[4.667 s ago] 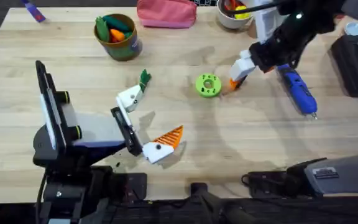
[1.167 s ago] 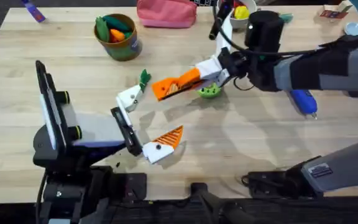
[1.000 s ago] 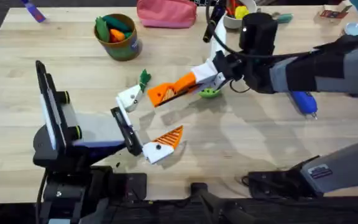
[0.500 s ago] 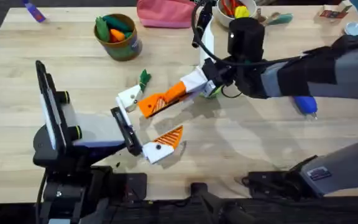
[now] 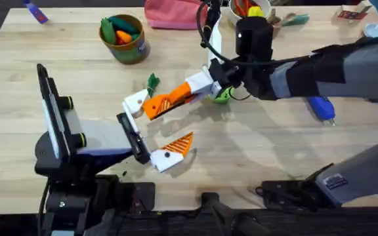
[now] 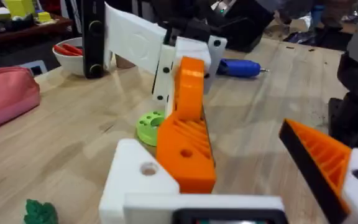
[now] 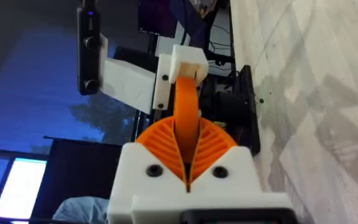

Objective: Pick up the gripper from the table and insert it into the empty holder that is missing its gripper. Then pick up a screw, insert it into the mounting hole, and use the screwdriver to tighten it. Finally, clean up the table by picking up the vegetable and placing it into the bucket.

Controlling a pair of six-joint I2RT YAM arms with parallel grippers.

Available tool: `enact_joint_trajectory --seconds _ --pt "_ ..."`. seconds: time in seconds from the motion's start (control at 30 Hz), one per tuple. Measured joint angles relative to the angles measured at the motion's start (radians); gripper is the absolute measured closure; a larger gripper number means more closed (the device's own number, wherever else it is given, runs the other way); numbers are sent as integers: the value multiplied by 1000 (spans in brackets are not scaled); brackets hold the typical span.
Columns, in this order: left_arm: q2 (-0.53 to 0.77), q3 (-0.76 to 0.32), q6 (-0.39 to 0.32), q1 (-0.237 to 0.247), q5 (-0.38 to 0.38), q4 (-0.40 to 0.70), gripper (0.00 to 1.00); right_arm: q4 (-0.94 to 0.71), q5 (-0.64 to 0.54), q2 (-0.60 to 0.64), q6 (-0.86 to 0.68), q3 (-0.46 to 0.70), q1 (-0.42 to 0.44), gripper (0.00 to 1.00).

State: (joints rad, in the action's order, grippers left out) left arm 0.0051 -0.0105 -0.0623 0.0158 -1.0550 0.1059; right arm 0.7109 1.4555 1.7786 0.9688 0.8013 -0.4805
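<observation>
The gripper (image 5: 164, 103), an orange wedge, is held by my right gripper (image 5: 201, 86), whose orange fingers are shut on its narrow end. Its wide mounting end (image 6: 185, 152) is at the white holder (image 5: 135, 103) on my left arm. From the right wrist the wedge (image 7: 186, 112) points at the holder (image 7: 188, 62). My left gripper (image 5: 155, 128) stands open; its other mount carries an orange ribbed tip (image 5: 180, 143). The dark-green vegetable (image 5: 152, 82) lies just behind the holder. The blue screwdriver (image 5: 321, 109) lies at the right, partly under my right arm. At the back left stands the olive bucket (image 5: 131, 50).
A green round disc (image 5: 222, 96) sits beneath my right gripper. A pink pouch (image 5: 176, 13) and a white bowl (image 5: 240, 19) stand along the far edge. Toy vegetables fill the bucket. Bare wood lies in front of the right arm.
My right arm has swung left across the table, carrying the orange wedge from beside the green disc to the white holder. The left arm has stayed still.
</observation>
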Motion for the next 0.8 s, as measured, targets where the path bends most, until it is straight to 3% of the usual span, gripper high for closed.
enact_joint_trajectory --seconds 0.8 --pt "0 0 -5 -2 1 0 15 -19 -98 0 18 27 -37 993"
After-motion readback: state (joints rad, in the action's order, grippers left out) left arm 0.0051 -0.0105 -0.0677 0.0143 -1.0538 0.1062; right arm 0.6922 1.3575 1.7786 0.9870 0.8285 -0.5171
